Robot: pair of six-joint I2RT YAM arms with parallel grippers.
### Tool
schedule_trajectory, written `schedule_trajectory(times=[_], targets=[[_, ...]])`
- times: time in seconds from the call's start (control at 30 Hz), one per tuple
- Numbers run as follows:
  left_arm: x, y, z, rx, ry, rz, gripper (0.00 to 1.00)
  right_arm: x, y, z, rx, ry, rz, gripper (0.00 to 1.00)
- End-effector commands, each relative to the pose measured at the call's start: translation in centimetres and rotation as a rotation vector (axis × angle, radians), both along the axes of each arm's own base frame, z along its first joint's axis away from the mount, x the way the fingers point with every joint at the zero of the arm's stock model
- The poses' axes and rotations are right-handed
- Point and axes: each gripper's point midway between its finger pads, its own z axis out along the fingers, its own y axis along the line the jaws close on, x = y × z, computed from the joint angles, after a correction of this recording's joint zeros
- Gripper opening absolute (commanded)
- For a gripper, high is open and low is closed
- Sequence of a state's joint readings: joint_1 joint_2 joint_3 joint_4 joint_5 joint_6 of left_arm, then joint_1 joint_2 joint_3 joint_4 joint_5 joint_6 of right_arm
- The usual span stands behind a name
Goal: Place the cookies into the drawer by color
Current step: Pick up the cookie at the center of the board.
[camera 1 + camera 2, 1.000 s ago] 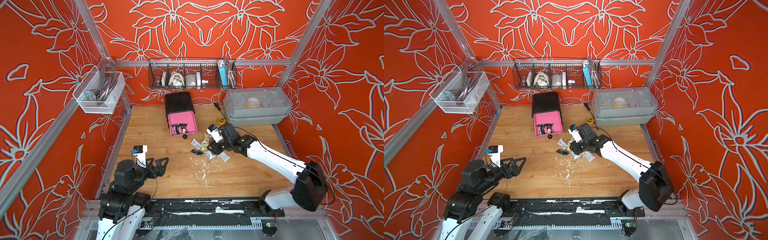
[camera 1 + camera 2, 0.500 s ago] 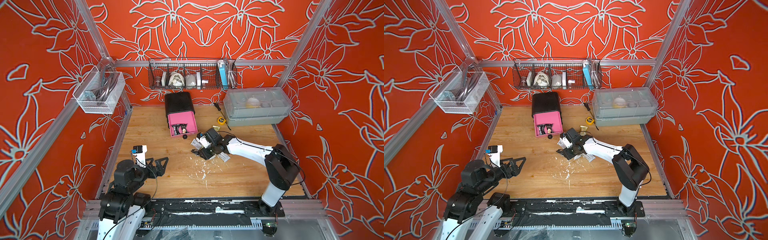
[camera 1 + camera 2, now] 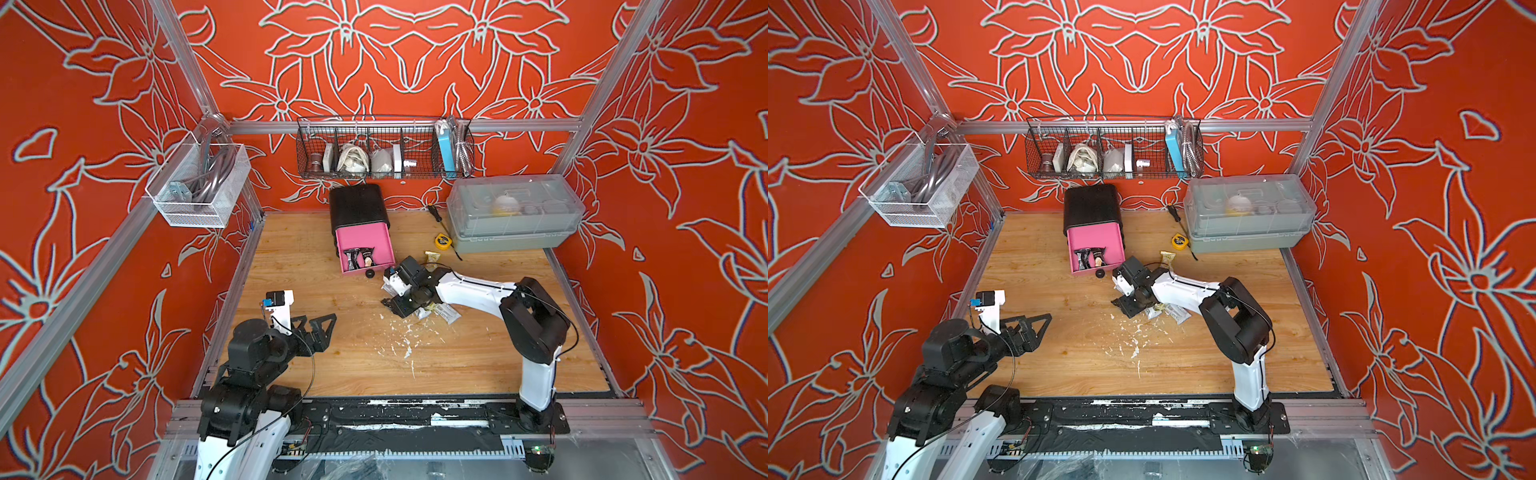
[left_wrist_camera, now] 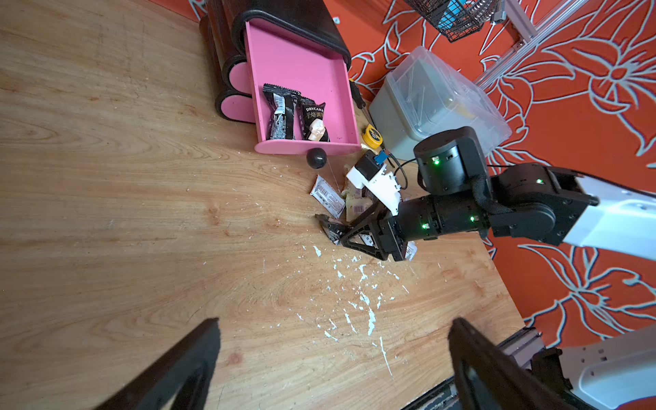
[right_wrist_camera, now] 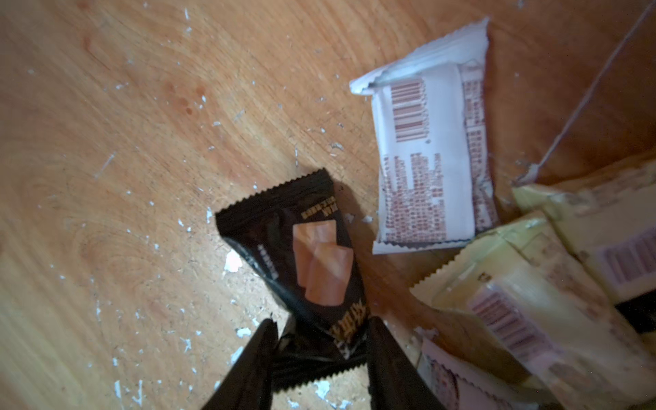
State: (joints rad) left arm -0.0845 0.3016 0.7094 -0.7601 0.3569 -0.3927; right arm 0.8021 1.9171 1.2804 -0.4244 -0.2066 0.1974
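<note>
Wooden tabletop (image 5: 106, 142); black cookie (image 5: 312, 255) lengthwise out from right pincer (image 5: 323, 321)

A black mini chest (image 3: 359, 203) is shown upright, its top pink drawer (image 3: 363, 239) pulled open, with two black cookies (image 4: 280, 113) laid inside. Near it, a white packet (image 5: 429, 159), yellow packets (image 5: 514, 301) and one black packet (image 5: 312, 255) are clustered, the black one between the open right fingers at its crimped end.

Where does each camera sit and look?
Top views: high at the front, looking down on the table; left arm, right arm show.
Left wrist: on the left arm, facing the pink drawer; left claw, right arm show.
Right wrist: just above the black cookie between the right claw's open fingers.
Both wrist views share that cookie.
</note>
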Motion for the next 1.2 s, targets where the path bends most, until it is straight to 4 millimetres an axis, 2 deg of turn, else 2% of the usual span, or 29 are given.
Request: schedule_trajectory(times=[0.0, 0.17, 0.3, 0.37, 0.5, 0.63, 0.77, 0.93, 1.07, 1.17], targets=[[0.3, 0.0, 0.3, -0.001, -0.018, -0.001, 0.99, -0.7, -0.3, -0.8, -0.028, 0.019, 0.000, 0.37], [0.3, 0.0, 0.3, 0.000, -0.019, 0.001, 0.99, -1.6, -0.8, -0.9, -0.021, 0.030, 0.008, 0.18], [0.3, 0.0, 0.3, 0.000, -0.017, 0.001, 0.99, -2.2, -0.8, 0.3, 0.015, 0.033, 0.013, 0.03], [0.4, 0.0, 0.3, 0.000, -0.017, 0.002, 0.99, -2.6, -0.7, 1.2, 0.040, 0.033, 0.018, 0.00], [0.4, 0.1, 0.3, 0.000, -0.016, 0.003, 0.99, -3.2, -0.5, 4.2, 0.114, 0.014, 0.021, 0.00], [0.4, 0.1, 0.3, -0.001, -0.014, 0.005, 0.99, -2.7, -0.6, 8.7, 0.187, -0.075, 0.001, 0.00], [0.4, 0.0, 0.3, -0.005, -0.016, 0.000, 0.99, -0.5, -1.2, 14.2, 0.243, -0.239, -0.081, 0.00], [0.4, 0.0, 0.3, -0.006, -0.015, 0.001, 0.99, 3.6, -2.2, 19.2, 0.269, -0.403, -0.243, 0.00], [0.4, 0.1, 0.3, -0.006, -0.012, 0.008, 0.99, 7.0, -2.5, 20.7, 0.242, -0.441, -0.382, 0.00], [0.5, 0.3, 0.2, -0.006, -0.005, 0.018, 0.99, 9.5, -2.6, 19.8, 0.183, -0.449, -0.508, 0.00]])
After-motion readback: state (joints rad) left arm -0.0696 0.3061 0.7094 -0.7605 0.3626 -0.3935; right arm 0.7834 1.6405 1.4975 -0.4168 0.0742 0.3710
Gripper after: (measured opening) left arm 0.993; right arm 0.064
